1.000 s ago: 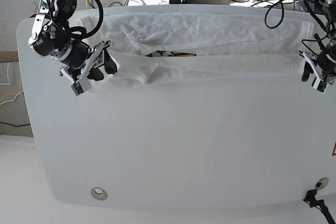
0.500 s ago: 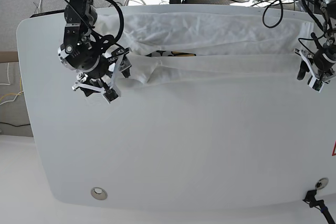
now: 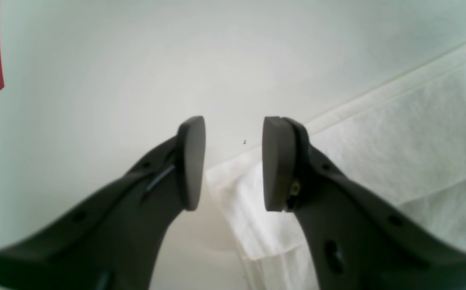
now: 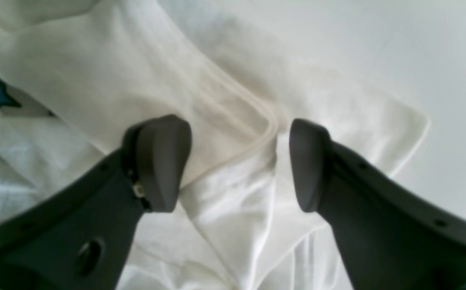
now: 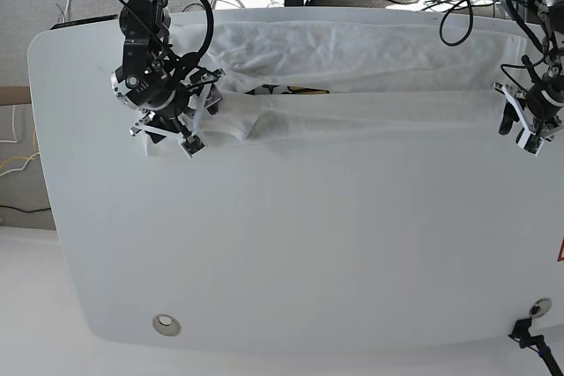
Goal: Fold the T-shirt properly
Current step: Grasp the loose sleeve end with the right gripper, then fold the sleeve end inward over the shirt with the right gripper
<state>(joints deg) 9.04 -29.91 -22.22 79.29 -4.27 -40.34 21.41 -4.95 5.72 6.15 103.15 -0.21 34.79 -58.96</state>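
White T-shirt [image 5: 352, 77] under both arms, left jaws narrowly apart, right jaws wide, both empty

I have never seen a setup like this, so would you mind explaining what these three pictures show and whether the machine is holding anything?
This is a robot with two arms working at a white table. The wide picture is taken from a fixed camera looking down on the table. The other two come from small cameras mounted on each wrist, so the dark prongs you see there are gripper fingers.

Across the far part of the table lies a white T-shirt, folded lengthwise into a long band, with a bit of coloured print peeking out.

The right gripper, on the wide picture's left, hovers with jaws apart over a sleeve and its hem. The left gripper, on the wide picture's right, has its jaws apart over the cloth's corner at the other end. Neither is gripping anything.
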